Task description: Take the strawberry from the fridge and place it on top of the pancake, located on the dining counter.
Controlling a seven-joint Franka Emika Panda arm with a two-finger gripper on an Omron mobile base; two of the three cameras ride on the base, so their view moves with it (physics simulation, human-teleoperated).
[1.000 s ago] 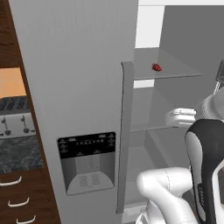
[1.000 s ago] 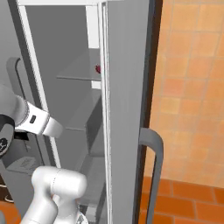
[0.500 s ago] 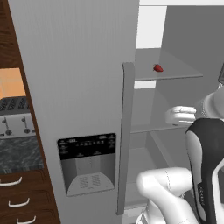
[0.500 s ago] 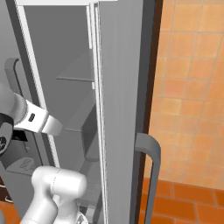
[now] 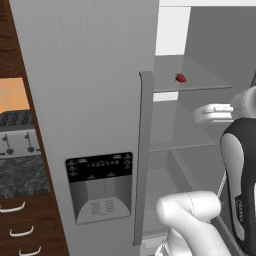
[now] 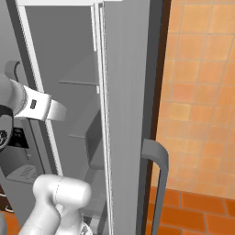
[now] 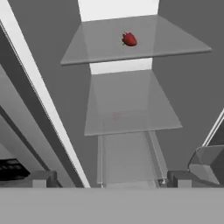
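Note:
The strawberry point(image 5: 181, 77) is a tiny red berry lying on the upper clear shelf inside the fridge point(image 5: 100, 100), whose right door point(image 6: 124, 114) stands open. In the hand view the strawberry point(image 7: 129, 39) lies well ahead of my gripper point(image 7: 111, 179) and higher than it. The gripper is open with nothing between its two dark fingertips point(image 7: 41, 178). My white hand point(image 5: 214, 111) hovers at the fridge opening, below and right of the berry. The pancake and the dining counter are out of view.
A second clear shelf point(image 7: 131, 109) sits below the berry's shelf. The black dispenser panel point(image 5: 100, 185) is set in the closed left door. A toaster point(image 5: 15, 132) on a dark speckled counter point(image 5: 20, 175) stands left of the fridge; an orange tiled wall point(image 6: 197, 92) lies right.
The open right door has swung a little in the right base view and now covers the strawberry there. My hand has risen noticeably and the gripper stays open.

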